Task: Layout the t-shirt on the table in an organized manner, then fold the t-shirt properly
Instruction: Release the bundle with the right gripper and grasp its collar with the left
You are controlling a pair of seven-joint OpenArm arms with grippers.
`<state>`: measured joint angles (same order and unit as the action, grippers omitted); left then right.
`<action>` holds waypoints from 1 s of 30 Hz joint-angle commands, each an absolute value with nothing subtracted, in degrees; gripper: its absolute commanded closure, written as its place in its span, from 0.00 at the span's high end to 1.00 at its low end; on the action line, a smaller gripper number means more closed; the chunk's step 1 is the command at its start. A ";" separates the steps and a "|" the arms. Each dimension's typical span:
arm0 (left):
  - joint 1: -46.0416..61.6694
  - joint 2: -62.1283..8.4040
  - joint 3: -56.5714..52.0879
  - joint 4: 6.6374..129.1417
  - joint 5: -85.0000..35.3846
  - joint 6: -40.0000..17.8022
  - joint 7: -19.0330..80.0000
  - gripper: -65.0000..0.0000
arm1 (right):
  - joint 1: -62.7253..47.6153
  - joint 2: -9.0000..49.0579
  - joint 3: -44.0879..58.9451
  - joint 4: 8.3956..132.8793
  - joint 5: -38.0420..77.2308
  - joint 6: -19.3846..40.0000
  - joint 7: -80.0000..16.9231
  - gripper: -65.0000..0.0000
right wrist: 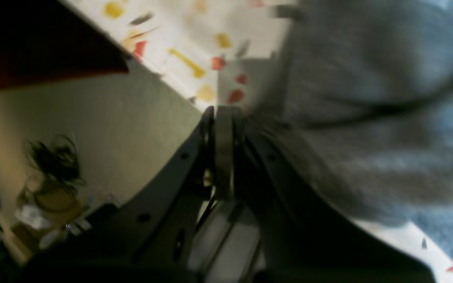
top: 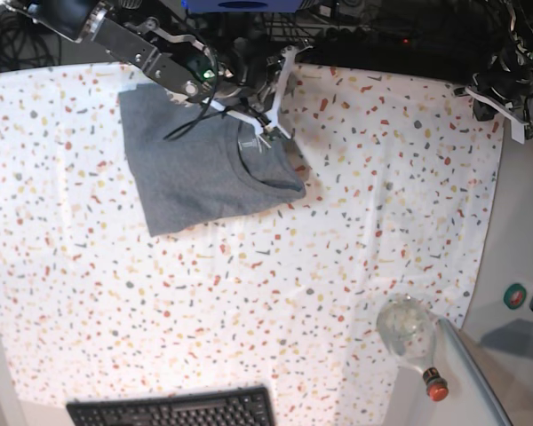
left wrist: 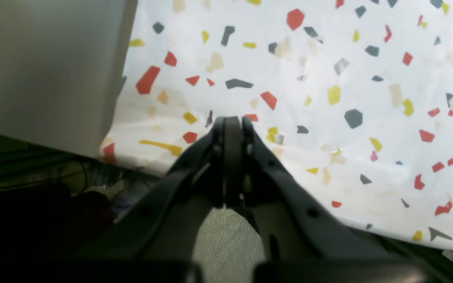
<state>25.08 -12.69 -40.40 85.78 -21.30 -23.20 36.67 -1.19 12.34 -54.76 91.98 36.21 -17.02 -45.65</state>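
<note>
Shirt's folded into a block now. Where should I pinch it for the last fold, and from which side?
I'd take the t-shirt at its collar-end corner, coming in from the bare table beside it. That edge is partly covered, as the right gripper and its arm sit over it. The left gripper is shut, away at the cloth's edge.

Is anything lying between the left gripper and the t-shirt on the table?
Nothing visible does. The left gripper sits at the table's far edge, and only bare speckled cloth lies between it and the t-shirt. The bottle and keyboard sit well off that line.
</note>
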 commanded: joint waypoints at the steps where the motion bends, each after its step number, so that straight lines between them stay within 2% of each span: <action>1: 25.27 -13.58 -40.66 86.20 -21.85 -23.52 35.74 0.00 | -0.40 12.44 -54.37 92.09 36.18 -16.92 -45.23 0.00; 5: 25.36 -13.58 -38.20 86.46 -21.85 -23.60 35.74 0.00 | 1.45 12.35 -54.55 92.62 36.44 -16.92 -45.32 0.00; 10: 25.89 -13.58 -30.64 90.07 -21.93 -23.60 35.74 0.00 | 1.45 13.67 -52.97 103.60 36.26 -16.92 -51.03 0.00; 13: 27.21 -13.49 -23.87 95.16 -22.37 -23.60 35.74 0.00 | -0.57 15.78 -46.99 108.18 36.26 -16.92 -51.74 0.00; 16: 27.82 -13.32 -16.84 100.00 -23.69 -23.60 35.74 0.00 | -3.30 16.84 -36.79 108.70 36.26 -16.92 -51.82 0.00; 21: 26.33 -11.82 -12.44 99.21 -36.79 -23.60 35.74 0.02 | -7.08 20.09 -24.48 108.79 36.26 -16.57 -51.74 0.00; 22: 25.89 -11.82 -11.74 98.24 -39.60 -23.60 35.74 0.19 | -7.52 20.88 -23.08 108.88 36.26 -16.57 -51.74 0.00; 25: 24.75 -12.09 -10.42 95.16 -44.62 -23.69 35.74 0.55 | -8.48 22.90 -20.53 108.88 36.26 -16.57 -51.74 0.00; 28: 22.73 -12.09 -6.73 92.18 -46.55 -23.69 35.65 0.80 | -9.45 24.40 -18.95 108.88 36.26 -16.48 -51.65 0.00; 30: 21.49 -11.91 -3.91 90.86 -46.55 -23.69 35.47 0.87 | -10.07 24.57 -17.80 108.88 36.26 -16.48 -51.65 0.00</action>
<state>21.78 -11.60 -3.70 89.89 -45.34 -22.94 36.58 -10.39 23.83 -18.28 107.81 36.03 -16.93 -52.14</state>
